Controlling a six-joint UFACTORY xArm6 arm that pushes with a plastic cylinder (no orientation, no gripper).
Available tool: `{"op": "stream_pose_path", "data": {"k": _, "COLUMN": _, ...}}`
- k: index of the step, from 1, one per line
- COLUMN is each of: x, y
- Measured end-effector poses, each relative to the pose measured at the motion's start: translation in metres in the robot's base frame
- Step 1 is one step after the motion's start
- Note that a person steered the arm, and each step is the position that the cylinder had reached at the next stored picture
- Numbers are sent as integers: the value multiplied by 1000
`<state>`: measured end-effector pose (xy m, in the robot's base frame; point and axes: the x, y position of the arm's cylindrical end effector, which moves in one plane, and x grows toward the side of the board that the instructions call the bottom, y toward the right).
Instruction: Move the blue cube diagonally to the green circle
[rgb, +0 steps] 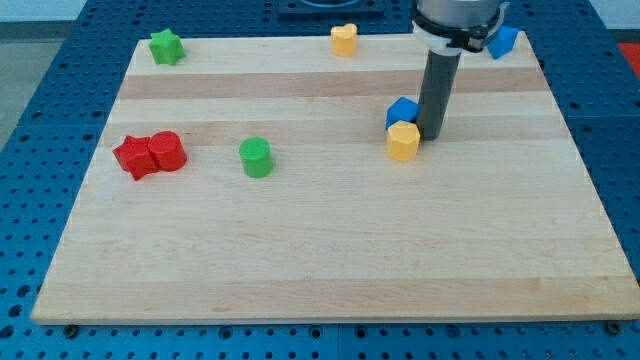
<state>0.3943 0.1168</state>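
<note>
My arm carries no claw here, so nothing stands apart or together and nothing is clamped; it ends in a plain dark rod, and my tip (431, 134) rests on the worktop (330, 250) at the view's upper right. The tip sits just to the view's right of the blue cube (401, 110), close enough that I cannot tell whether rod and cube touch or a hair's gap remains. Directly below the blue cube in the view, touching it, is a yellow block (403, 141), roughly hexagonal, and my tip lies just beside its right edge as well.

The green circle (256, 157) stands well apart from the cube, toward the view's left and a little lower. Further left, a red star-like block (133, 157) and a red cylinder (167, 151) sit pressed together. A green star (166, 46) lies near the top left corner, a yellow heart-like block (344, 39) at the top edge, and another blue block (502, 41) near the top right, partly behind my arm
</note>
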Motion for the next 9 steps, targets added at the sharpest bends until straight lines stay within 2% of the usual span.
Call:
{"op": "stream_pose_path", "data": {"k": 6, "x": -31, "y": -3}}
{"op": "stream_pose_path", "data": {"k": 9, "x": -41, "y": -35}}
